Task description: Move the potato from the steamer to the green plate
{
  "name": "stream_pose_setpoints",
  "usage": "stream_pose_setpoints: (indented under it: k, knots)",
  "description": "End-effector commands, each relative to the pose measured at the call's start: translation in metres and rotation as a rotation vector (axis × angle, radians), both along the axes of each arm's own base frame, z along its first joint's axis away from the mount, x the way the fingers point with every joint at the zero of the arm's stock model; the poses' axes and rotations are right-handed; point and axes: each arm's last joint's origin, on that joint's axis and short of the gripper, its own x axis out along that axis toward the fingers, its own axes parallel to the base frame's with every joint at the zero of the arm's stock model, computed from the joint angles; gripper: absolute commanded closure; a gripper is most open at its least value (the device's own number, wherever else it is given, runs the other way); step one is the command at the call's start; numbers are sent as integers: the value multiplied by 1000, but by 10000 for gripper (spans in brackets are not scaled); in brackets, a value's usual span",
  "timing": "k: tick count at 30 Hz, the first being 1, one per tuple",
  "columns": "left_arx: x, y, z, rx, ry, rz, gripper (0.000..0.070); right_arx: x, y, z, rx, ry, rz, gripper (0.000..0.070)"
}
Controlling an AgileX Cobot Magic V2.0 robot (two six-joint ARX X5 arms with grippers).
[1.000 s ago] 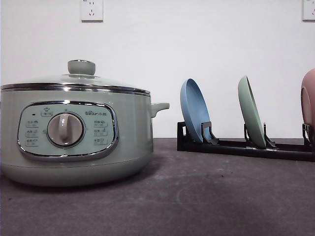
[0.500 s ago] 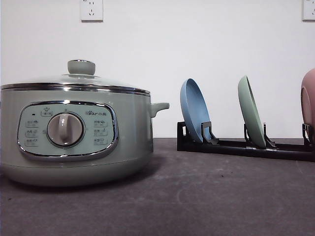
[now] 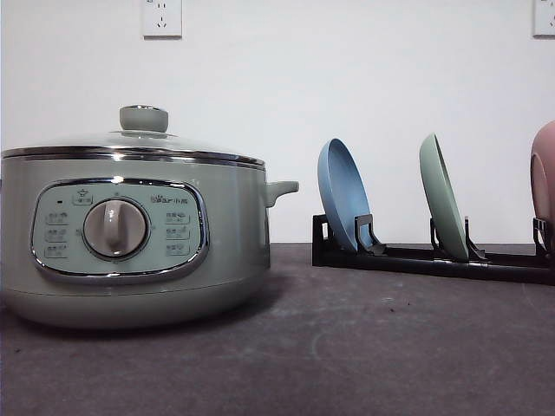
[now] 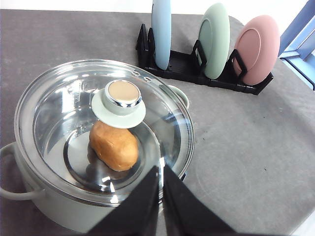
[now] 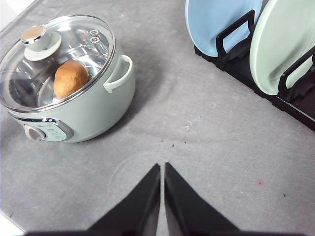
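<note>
**Lid on, plate racked, both grippers idle**

We find the potato [image 4: 113, 146] lying on the floor of the steamer [image 3: 130, 234], sealed under the glass lid [image 4: 64, 118] with its green knob [image 4: 119, 101] on top. In our judgement, the lid has to come off before anything else.

The green plate [image 3: 443, 208] stands on edge in the black rack [image 3: 434, 258], between the blue plate [image 3: 343, 206] and the pink plate [image 4: 253, 54], so it cannot receive the potato until laid flat.

Our left gripper [image 4: 161, 191] hangs above the steamer's near rim, fingers pressed nearly together, holding nothing. Our right gripper [image 5: 162, 189] hovers over bare table [image 5: 197, 147], likewise closed and empty.

Between steamer and rack the grey tabletop lies open, giving room to set the lid and plate down. The steamer's side handle [image 5: 119, 73] juts toward that gap.
</note>
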Motion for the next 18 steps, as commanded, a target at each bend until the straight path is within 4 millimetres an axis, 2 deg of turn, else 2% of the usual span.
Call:
stream_pose_setpoints:
  k: [1,2,4,6,7,9,18]
  knots:
    - [-1,0,6,5,-27,-14,591,0,0,5,-7,-23,11,592]
    - [-1,0,6,4,-26,-13,513,0,0,5,-5,-22,9,510]
    - [-1,0,6,2,-25,-12,316,0,0,5,-3,-20,7,280]
    - [-1,0,6,2,-24,-12,153,0,0,5,-2,-20,7,169]
    - [-1,0,6,2,-24,-12,90,0,0,5,-2,-20,7,155]
    - [-1,0,6,1,-22,-12,59,0,0,5,-1,-18,6,156]
    - [-1,0,6,0,-21,-12,61,1,0,6,8,-17,-2,155]
